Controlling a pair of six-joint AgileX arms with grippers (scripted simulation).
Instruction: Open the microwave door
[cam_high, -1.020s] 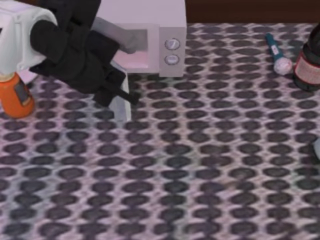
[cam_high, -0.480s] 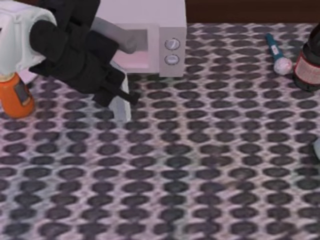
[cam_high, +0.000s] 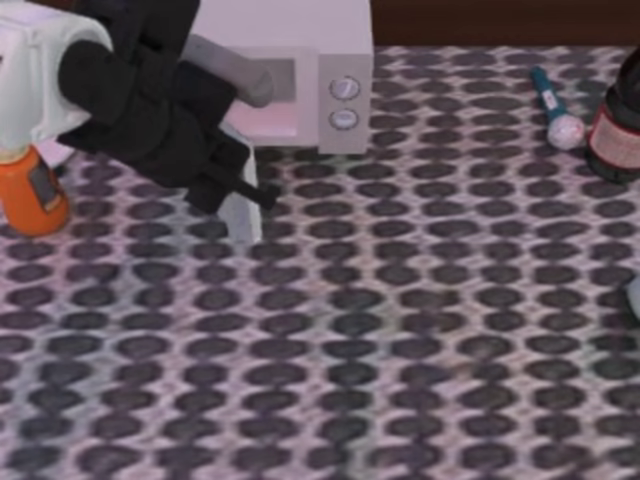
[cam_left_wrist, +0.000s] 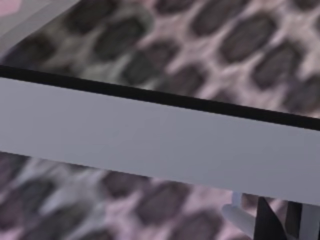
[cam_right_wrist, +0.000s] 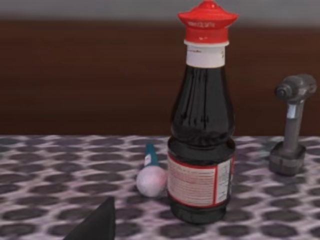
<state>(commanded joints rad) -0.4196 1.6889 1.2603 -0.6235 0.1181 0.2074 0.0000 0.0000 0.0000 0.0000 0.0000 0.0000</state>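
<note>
The white microwave (cam_high: 300, 25) stands at the back left, its two round knobs (cam_high: 344, 103) on the right front panel. Its pale interior (cam_high: 265, 115) shows. The microwave door (cam_high: 247, 215) is swung out toward the table's front and shows edge-on. My left gripper (cam_high: 243, 187) is shut on the door's handle. In the left wrist view the door (cam_left_wrist: 150, 135) is a wide grey band, with the gripper's fingers (cam_left_wrist: 265, 222) at its rim. My right arm is parked off the right side; one dark fingertip (cam_right_wrist: 97, 222) shows in its wrist view.
An orange bottle (cam_high: 30, 190) stands at the left edge beside my left arm. At the back right are a teal-handled white-headed tool (cam_high: 555, 110), a dark sauce bottle with a red cap (cam_right_wrist: 201, 140) and a grey drill (cam_right_wrist: 292, 125).
</note>
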